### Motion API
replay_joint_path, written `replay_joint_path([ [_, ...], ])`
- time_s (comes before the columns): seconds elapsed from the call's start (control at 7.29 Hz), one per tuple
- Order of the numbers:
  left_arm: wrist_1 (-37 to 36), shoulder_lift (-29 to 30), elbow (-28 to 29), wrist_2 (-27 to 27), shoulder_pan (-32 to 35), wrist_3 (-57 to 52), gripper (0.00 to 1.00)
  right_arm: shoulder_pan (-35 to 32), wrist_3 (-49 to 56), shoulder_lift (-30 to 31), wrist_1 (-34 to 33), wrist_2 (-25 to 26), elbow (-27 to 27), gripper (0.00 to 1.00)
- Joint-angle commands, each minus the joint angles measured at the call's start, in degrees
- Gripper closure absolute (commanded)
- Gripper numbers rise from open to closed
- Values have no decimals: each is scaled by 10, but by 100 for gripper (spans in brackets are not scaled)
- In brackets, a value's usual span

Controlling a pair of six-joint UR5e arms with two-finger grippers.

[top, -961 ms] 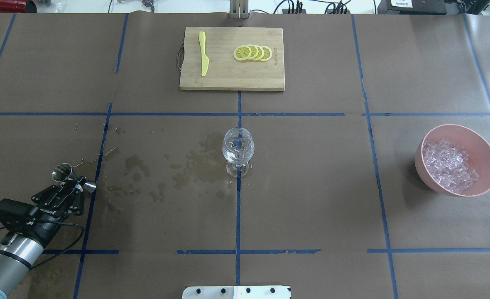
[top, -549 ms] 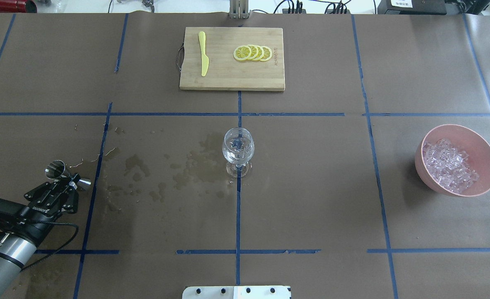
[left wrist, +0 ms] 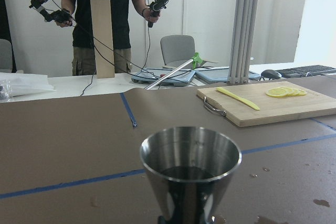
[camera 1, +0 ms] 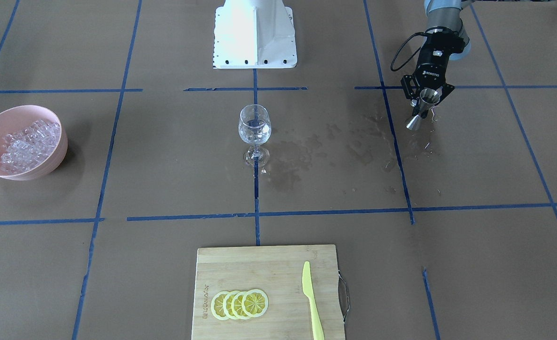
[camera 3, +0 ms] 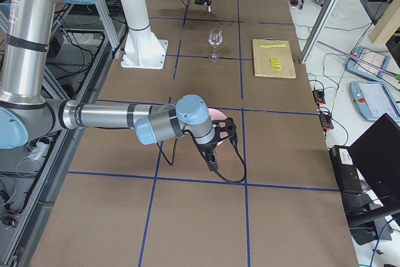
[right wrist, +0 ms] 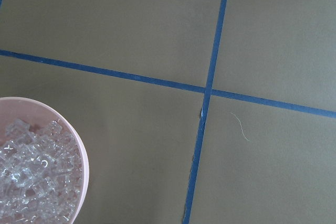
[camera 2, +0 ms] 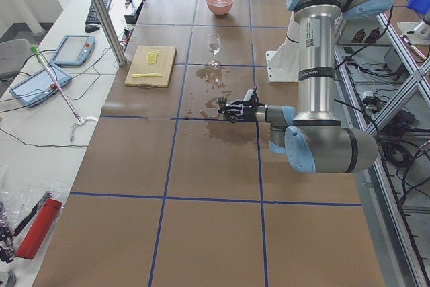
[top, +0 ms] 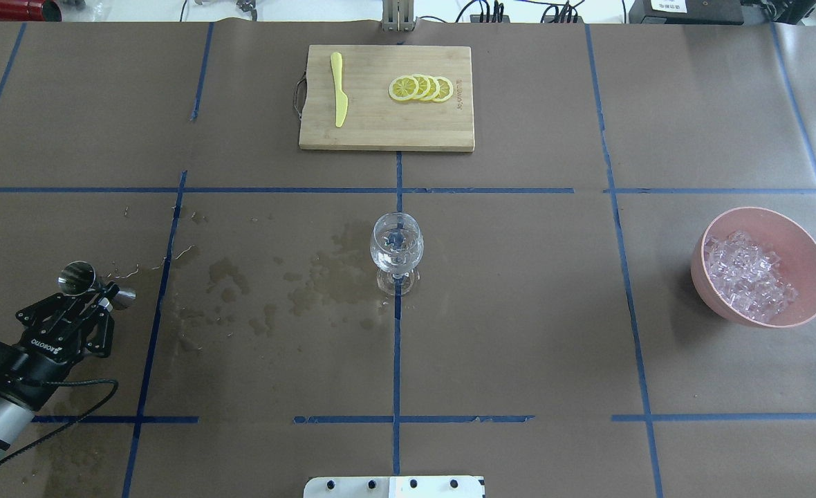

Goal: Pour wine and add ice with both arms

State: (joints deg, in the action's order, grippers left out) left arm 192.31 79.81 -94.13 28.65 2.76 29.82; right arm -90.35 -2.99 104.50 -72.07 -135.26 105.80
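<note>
My left gripper (top: 99, 302) is shut on a steel jigger (top: 97, 288) near the table's left edge, far left of the wine glass (top: 396, 249). It also shows in the front view (camera 1: 422, 105), holding the jigger (camera 1: 422, 106) upright. In the left wrist view the jigger (left wrist: 190, 174) fills the foreground and I cannot make out what it contains. The clear stemmed glass (camera 1: 255, 128) stands at the table's middle with a little clear wine (top: 395, 262) in it. Ice cubes (top: 750, 277) fill a pink bowl (top: 805, 242) at the right. My right gripper (camera 3: 229, 134) hangs near that bowl (right wrist: 79, 145); it is open.
A wooden cutting board (top: 442, 131) with lemon slices (top: 421, 88) and a yellow knife (top: 339, 88) lies at the far middle. Dark wet stains (top: 332, 277) spread between the glass and the jigger. The white robot base (camera 1: 255, 33) stands at the near edge.
My left gripper has lifted the jigger a little higher. The glass, the bowl and the board have not moved.
</note>
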Motion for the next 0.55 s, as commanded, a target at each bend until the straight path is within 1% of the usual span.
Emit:
replay_joint_path([
  [0.0, 27, 1, -65, 66, 0, -150, 100, 0, 0, 0, 0, 0, -1, 0],
  [0.14, 17, 3, -96, 121, 1, -151, 100, 0, 0, 0, 0, 1, -1, 0],
  [0.27, -25, 9, -125, 198, 11, -151, 100, 0, 0, 0, 0, 0, -1, 0],
  [0.41, -71, 14, -152, 267, 35, -151, 100, 0, 0, 0, 0, 0, -1, 0],
])
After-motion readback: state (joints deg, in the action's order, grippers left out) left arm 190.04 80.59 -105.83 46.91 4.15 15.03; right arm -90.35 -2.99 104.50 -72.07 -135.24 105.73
